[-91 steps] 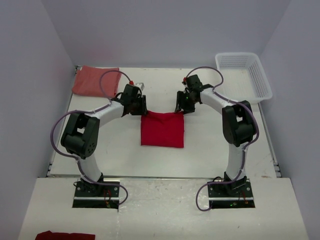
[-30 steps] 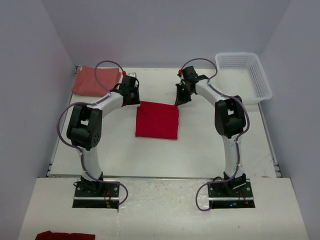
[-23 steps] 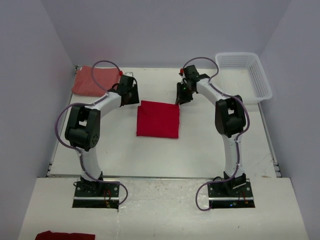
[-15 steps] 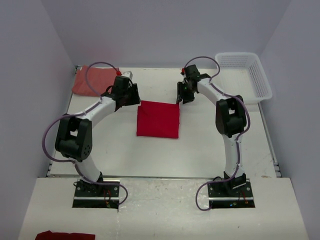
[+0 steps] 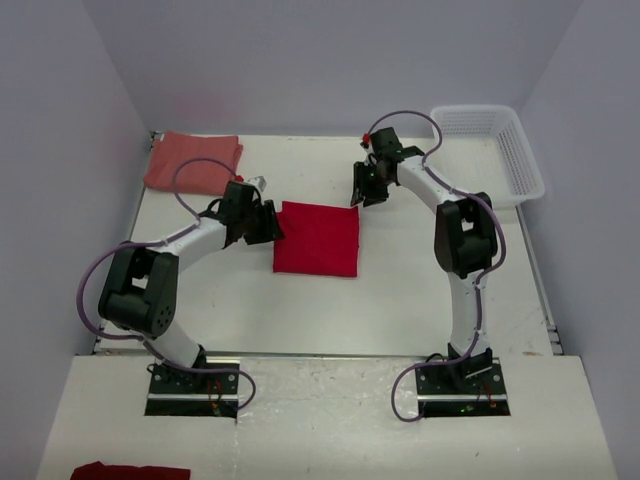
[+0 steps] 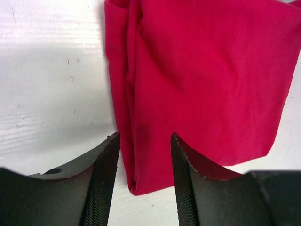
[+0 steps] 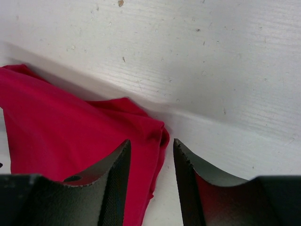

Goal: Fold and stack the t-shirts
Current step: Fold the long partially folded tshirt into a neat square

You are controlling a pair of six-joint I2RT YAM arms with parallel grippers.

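The bright red t-shirt (image 5: 317, 238) lies folded into a flat rectangle at the table's middle. The salmon-red t-shirt (image 5: 193, 160) lies folded at the far left corner. My left gripper (image 5: 268, 222) is open at the red shirt's left edge. In the left wrist view the left gripper (image 6: 144, 137) straddles the layered edge of the red shirt (image 6: 202, 70) without holding it. My right gripper (image 5: 362, 190) is open at the shirt's far right corner. In the right wrist view the right gripper (image 7: 151, 142) has the corner of the red shirt (image 7: 56, 122) between its jaws.
A white lattice basket (image 5: 490, 150) stands at the far right corner. A dark red cloth (image 5: 130, 470) lies off the table at the bottom left. Bare white table (image 5: 420, 290) surrounds the red shirt.
Both grippers let go of the red shirt's far corners and it now lies flat, shifted farther back. My left gripper moved nearer along the shirt's left edge. The right gripper moved a little farther back.
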